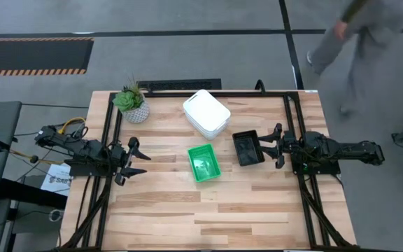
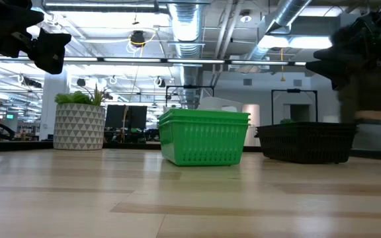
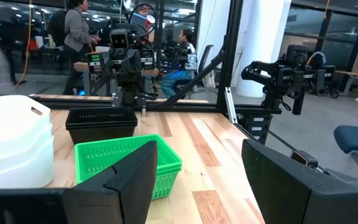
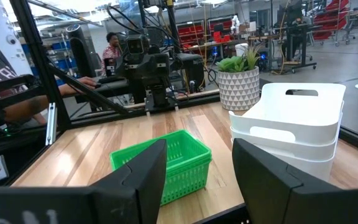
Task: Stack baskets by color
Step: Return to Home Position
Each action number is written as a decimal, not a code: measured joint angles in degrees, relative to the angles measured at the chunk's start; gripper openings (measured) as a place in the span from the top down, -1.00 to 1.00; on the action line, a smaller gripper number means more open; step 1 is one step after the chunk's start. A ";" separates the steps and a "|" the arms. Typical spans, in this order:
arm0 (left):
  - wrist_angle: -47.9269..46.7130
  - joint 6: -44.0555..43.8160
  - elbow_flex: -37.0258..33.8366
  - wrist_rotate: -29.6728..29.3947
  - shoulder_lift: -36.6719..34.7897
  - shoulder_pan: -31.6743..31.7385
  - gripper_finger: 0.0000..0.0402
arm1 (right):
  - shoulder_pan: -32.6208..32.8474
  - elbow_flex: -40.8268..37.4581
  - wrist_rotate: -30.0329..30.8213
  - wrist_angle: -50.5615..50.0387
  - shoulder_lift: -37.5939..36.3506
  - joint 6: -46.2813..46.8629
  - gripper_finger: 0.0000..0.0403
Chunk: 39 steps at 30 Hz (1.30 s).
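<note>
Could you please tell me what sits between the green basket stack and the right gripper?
The black basket stack sits between the green stack and the open right gripper; the high view shows this.

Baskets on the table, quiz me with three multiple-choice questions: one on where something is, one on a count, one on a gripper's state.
1. Which colour of stack stands nearest the right gripper? A white; B green; C black.
2. How many basket stacks stand on the table? A two; B three; C five.
3. The left gripper is: A open and empty; B shut on a basket; C shut and empty.

Answers:
1 C: in the high view the black stack sits just beside that gripper.
2 B: there is a white stack, a green stack and the black stack.
3 A: the left wrist view shows it spread wide, holding nothing.
</note>
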 joint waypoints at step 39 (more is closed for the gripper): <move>0.00 -0.02 0.00 0.01 -0.01 0.00 -0.12 | -0.01 -0.01 0.01 0.00 0.00 0.00 -0.03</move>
